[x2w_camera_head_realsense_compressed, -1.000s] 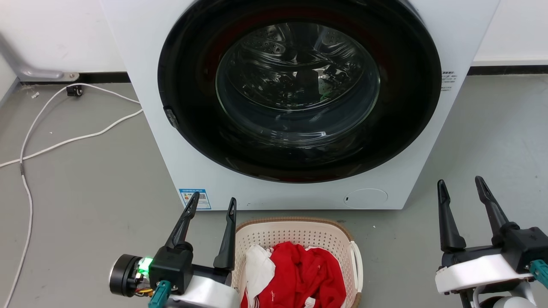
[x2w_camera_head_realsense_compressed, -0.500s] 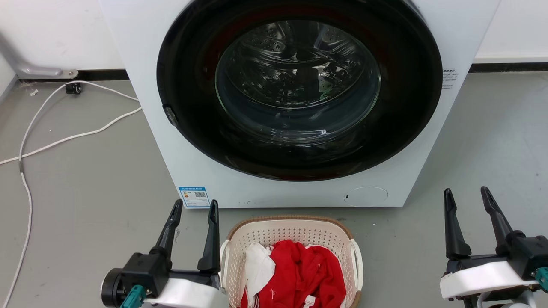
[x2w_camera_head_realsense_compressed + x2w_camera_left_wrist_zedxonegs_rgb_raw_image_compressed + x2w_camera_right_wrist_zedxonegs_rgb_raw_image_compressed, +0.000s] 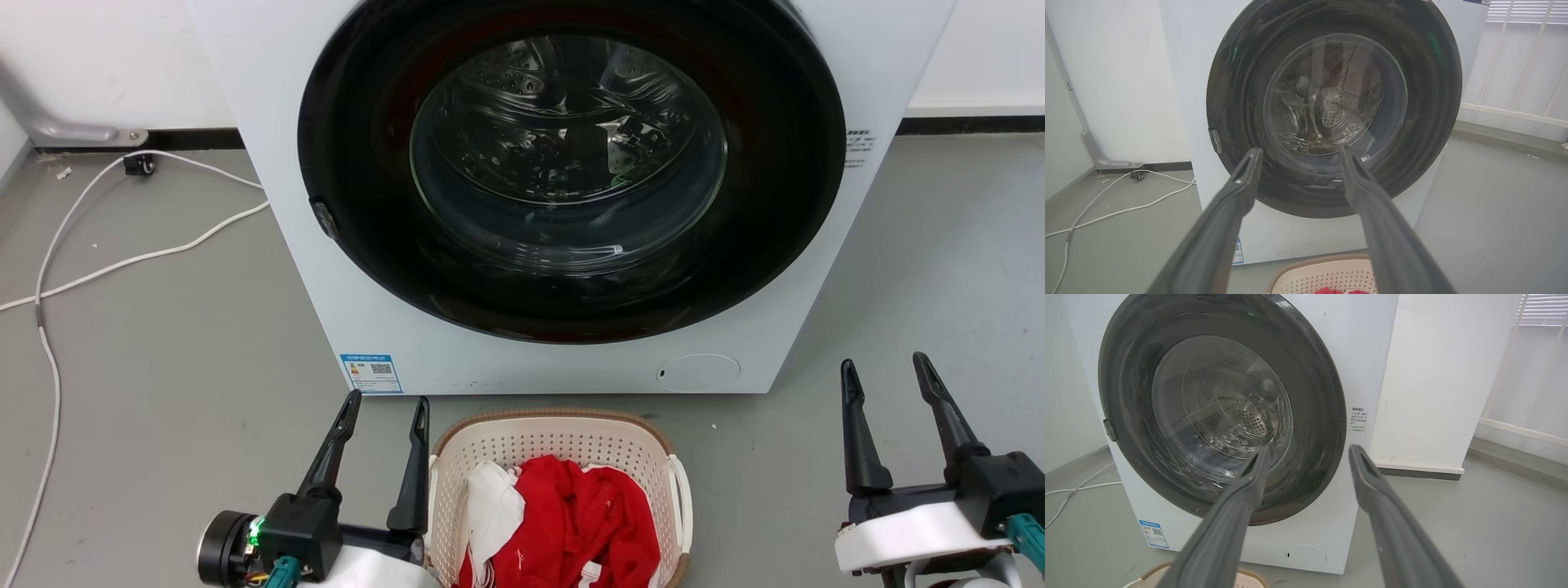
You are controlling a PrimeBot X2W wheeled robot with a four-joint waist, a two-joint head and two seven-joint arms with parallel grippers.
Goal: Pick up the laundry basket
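Observation:
The laundry basket (image 3: 522, 445) is cream-white and perforated with a brown rim. It stands on the floor at the bottom centre of the head view, with red and white clothes (image 3: 588, 514) inside. My left gripper (image 3: 388, 400) is open just left of the basket's left handle, its fingers pointing toward the washing machine and holding nothing. My right gripper (image 3: 883, 361) is open too, well off to the basket's right. The left wrist view has the left gripper (image 3: 1300, 150) above the basket's far rim (image 3: 1323, 271). In the right wrist view the right gripper (image 3: 1309, 448) is open.
A white front-loading washing machine (image 3: 571, 188) with a closed dark round door stands right behind the basket. A white cable (image 3: 122, 261) trails over the grey floor at the left. The wall runs behind the machine.
My left gripper has shifted left and lower, so its right finger no longer overlaps the basket's left rim. The right gripper sits slightly lower. The basket has stayed put.

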